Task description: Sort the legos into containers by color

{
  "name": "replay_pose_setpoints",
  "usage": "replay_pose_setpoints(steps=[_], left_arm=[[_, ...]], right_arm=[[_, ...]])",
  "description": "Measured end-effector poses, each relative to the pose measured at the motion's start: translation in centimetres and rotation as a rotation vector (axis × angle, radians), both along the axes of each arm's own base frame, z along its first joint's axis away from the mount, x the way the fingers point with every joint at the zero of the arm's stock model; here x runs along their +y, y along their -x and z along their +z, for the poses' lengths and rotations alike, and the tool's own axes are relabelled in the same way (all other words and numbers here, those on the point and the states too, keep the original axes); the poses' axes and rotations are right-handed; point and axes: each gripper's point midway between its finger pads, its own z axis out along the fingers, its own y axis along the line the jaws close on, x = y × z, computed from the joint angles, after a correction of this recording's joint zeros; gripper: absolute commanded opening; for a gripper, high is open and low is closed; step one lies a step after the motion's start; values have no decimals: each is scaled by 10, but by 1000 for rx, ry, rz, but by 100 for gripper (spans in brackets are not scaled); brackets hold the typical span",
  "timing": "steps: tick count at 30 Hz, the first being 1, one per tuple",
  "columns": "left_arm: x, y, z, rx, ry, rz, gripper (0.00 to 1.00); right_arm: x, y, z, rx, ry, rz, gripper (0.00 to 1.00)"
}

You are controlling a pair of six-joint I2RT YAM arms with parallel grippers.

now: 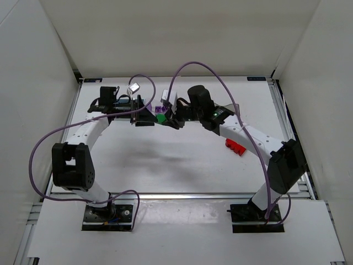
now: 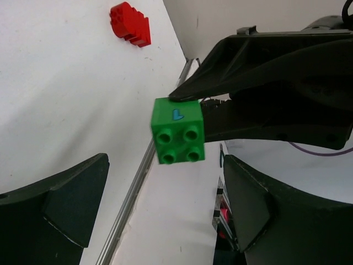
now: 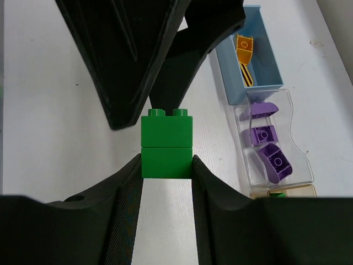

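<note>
**A:** The green studded plastic brick is seen pinched between the matte black fingers of the right gripper. It is two glossy, square-edged blocks stacked together, with round studs at one end.

**B:** That is confirmed from the left wrist view. Four round studs are shown on one face, and a small blue mark is printed on the smooth face next to it. The brick is clamped from two opposite sides.

**A:** The left gripper is spread wide. Its dark, wedge-shaped fingers are held apart on either side of the brick, and no contact is made.

**B:** From above, the two arms are seen meeting over the far half of the white table, with the brick between their tips.

**A:** The red studded plastic cluster is seen lying on the table beside the right arm, well apart from the brick.

**B:** Containers are picked out in the right wrist view. The opaque blue rectangular box is set end to end with the clear plastic box, and a yellow piece is seen inside the blue one.

**A:** Purple pieces, some curved and some studded, are held in the clear box. Just past it, the rim of a translucent pale orange box is cut off by a finger. Something green is glimpsed inside, but too little is shown to identify it.
</note>
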Motion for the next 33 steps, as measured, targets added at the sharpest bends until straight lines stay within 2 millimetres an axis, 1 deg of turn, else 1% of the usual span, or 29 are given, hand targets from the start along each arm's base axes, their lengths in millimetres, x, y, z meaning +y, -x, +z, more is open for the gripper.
replay_pose_setpoints(steps=[6, 10, 13, 14, 16, 17, 20, 22, 25, 26, 30, 33], left_arm=[[-11, 4, 8, -32, 3, -38, 94], [-12, 4, 8, -38, 3, -41, 90], [-12, 3, 8, -41, 2, -41, 81], [-12, 3, 8, -41, 2, -41, 74], [-12, 2, 7, -41, 2, -41, 69], [-12, 2, 6, -41, 2, -41, 64], [-12, 1, 4, -34, 0, -40, 58], [-12, 0, 4, -36, 1, -39, 57], [-12, -2, 4, -46, -1, -33, 50], [-12, -3, 5, -45, -1, -32, 45], [-13, -2, 4, -33, 0, -32, 37], [-16, 1, 5, -28, 7, -48, 35]], right_arm=[[6, -2, -5, 11, 6, 7, 2], [10, -2, -6, 14, 5, 10, 2], [12, -1, -5, 13, 4, 15, 2], [13, 0, -4, 13, 3, 16, 2], [13, 0, -4, 14, 2, 16, 2], [13, 0, -4, 14, 2, 16, 2], [13, 0, -4, 14, 3, 16, 2], [13, 0, -4, 14, 2, 15, 2], [13, 0, -4, 11, -1, 15, 2], [12, 0, -4, 7, -2, 15, 2], [8, 1, -5, -13, -2, 10, 2], [2, 4, -5, -28, -4, 4, 2]])
